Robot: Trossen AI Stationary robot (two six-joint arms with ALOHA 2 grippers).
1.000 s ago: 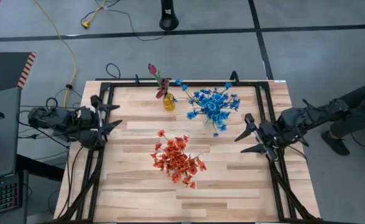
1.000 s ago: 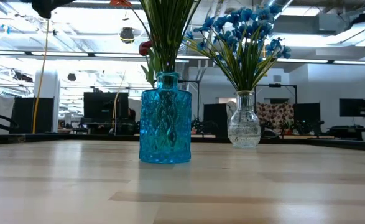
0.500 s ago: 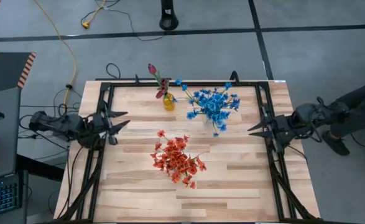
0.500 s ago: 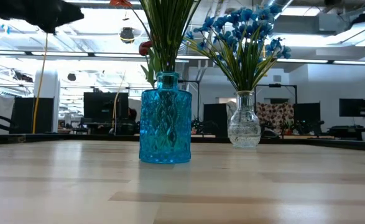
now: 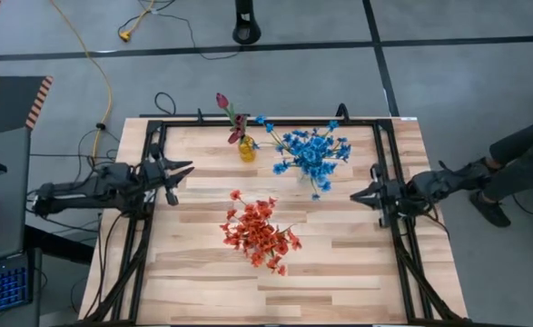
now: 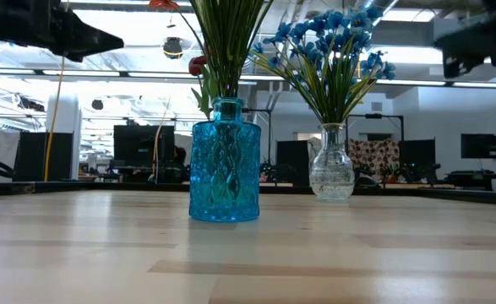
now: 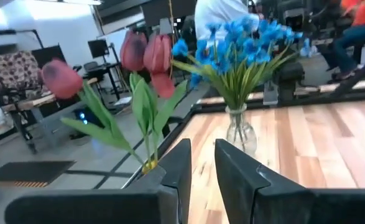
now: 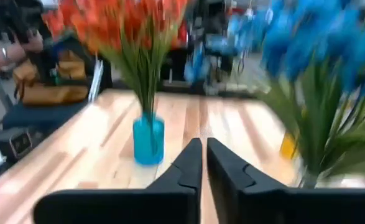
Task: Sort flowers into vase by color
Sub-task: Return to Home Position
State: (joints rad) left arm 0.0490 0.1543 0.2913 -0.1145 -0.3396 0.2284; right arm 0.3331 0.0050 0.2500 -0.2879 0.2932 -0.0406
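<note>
Orange-red flowers [image 5: 259,233] stand with their stems in a blue glass vase [image 6: 224,173] at the table's middle. Blue flowers [image 5: 310,153] fill a clear vase [image 6: 332,167] behind it. Maroon tulip buds [image 5: 229,113] lean out of a small yellow vase [image 5: 246,150] at the far edge. My left gripper [image 5: 186,169] hangs level over the table's left side, its fingers [image 7: 176,165] drawn almost together with nothing between them. My right gripper [image 5: 353,194] hangs level over the right side, shut and empty. Both point toward the vases and stand well apart from them.
A black frame [image 5: 275,121] runs around the table, and both arms lie over its side rails. A person's leg and shoe [image 5: 507,173] show just beyond the right edge. Bare wood [image 5: 275,291] lies in front of the blue glass vase.
Both grippers have shut from wide open. Both arms have sunk and now show at the top corners of the low view. My left gripper has swung a little toward the far edge and the table's middle. My right arm has come down but still hangs well above the right rail. The flowers have not moved.
</note>
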